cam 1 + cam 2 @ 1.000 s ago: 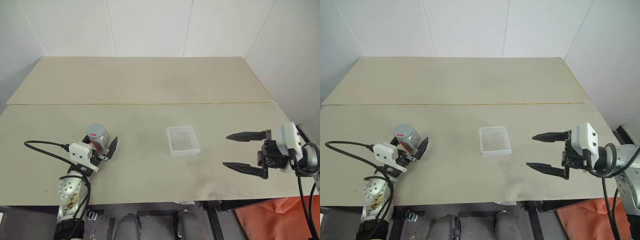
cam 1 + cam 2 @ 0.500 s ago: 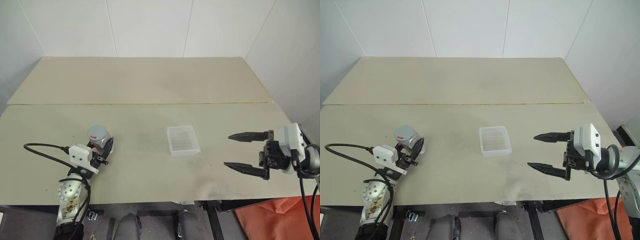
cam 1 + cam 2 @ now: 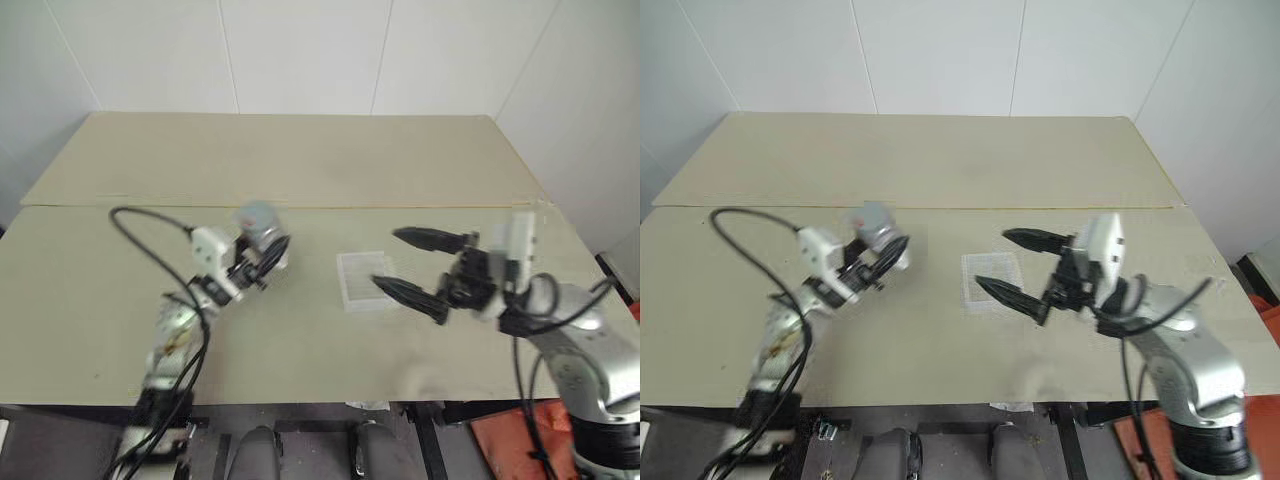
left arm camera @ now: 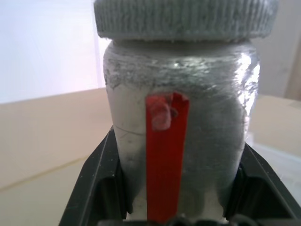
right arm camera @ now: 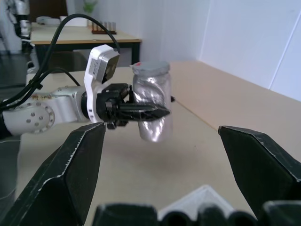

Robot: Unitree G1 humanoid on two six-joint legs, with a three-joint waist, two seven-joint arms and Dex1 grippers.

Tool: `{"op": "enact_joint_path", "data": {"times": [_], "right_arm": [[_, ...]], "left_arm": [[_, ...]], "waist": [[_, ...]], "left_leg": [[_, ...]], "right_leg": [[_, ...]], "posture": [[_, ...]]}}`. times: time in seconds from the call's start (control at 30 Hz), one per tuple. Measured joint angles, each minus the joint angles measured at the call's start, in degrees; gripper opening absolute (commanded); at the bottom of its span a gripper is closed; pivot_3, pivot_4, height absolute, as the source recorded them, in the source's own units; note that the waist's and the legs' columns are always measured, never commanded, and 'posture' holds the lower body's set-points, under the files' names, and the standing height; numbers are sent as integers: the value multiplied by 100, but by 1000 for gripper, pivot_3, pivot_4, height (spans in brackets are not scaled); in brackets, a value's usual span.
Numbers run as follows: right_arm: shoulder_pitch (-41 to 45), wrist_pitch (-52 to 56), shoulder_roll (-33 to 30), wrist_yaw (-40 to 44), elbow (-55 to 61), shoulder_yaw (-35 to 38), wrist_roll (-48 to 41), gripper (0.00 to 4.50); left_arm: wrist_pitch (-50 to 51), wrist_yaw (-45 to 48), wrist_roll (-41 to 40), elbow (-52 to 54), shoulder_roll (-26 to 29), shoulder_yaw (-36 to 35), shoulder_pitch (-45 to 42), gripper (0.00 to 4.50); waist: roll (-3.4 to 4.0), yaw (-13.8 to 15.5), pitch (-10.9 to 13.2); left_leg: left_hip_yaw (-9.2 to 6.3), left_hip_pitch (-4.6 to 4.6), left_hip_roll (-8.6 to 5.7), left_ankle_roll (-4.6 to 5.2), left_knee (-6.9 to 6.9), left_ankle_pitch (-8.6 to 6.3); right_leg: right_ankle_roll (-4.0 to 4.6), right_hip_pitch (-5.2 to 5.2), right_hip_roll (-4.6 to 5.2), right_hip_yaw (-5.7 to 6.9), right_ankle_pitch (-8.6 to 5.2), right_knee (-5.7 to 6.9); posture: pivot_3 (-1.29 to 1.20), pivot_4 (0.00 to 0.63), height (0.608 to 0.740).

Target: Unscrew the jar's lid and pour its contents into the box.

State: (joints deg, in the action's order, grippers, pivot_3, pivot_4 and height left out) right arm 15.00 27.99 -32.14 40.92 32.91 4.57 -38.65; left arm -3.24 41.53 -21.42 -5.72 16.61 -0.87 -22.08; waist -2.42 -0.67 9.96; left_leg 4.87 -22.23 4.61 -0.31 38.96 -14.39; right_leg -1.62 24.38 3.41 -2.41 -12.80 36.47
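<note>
The left gripper [image 3: 262, 255] is clamped on the jar [image 3: 256, 222] left of centre in the left eye view, carrying it above the table [image 3: 300, 160], fingers pinching the body low down with the red strip [image 4: 165, 155] facing the wrist camera. That leaves the lid [image 4: 184, 19] free on top, and its ribbed edge looks like the place to take hold; the ribs should give bite where the silvery, glossy wall below looks slippery. The jar seems rigid and light, judging by how easily two thin fingers carry it, though its weight can't be read for sure. The right gripper [image 3: 410, 268] sits right of centre, jaws spread wide and holding nothing, pointed across at the jar from well apart. The box [image 3: 362, 280] lies on the table at centre, partly covered by the right gripper's lower finger. Hard to make out: the jar is smeared in both eye views, its wall is opaque so the contents are hidden, and the lid's top is cut off in the left wrist view.
</note>
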Motion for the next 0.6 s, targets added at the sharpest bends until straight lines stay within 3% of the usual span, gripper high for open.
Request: {"op": "enact_joint_path", "data": {"times": [0.23, 0.4, 0.6], "right_arm": [[691, 255, 1132, -1731, 61, -1229, 1256, 4500], [722, 275, 1207, -2070, 59, -1550, 1842, 4500], [731, 306, 1261, -2063, 36, -1621, 2002, 4500]], "left_arm": [[-813, 641, 572, -1362, -283, 536, -685, 2043], [-1086, 755, 648, -1632, -351, 568, -705, 2043], [-1195, 825, 684, -1632, -400, 577, -747, 2043]], "waist": [[2, -1, -1], [3, 16, -2], [4, 13, -2]], "left_leg": [[-11, -37, 0, 2, -14, -1], [-11, -105, -7, 3, 3, 0], [-12, -100, -7, 3, 3, 0]], "right_leg": [[0, 25, -6, 7, 2, -32], [-21, 77, 3, 5, 19, -40], [-19, 77, 2, 6, 22, -36]], "posture": [[0, 150, 740], [0, 150, 740], [0, 150, 740]]}}
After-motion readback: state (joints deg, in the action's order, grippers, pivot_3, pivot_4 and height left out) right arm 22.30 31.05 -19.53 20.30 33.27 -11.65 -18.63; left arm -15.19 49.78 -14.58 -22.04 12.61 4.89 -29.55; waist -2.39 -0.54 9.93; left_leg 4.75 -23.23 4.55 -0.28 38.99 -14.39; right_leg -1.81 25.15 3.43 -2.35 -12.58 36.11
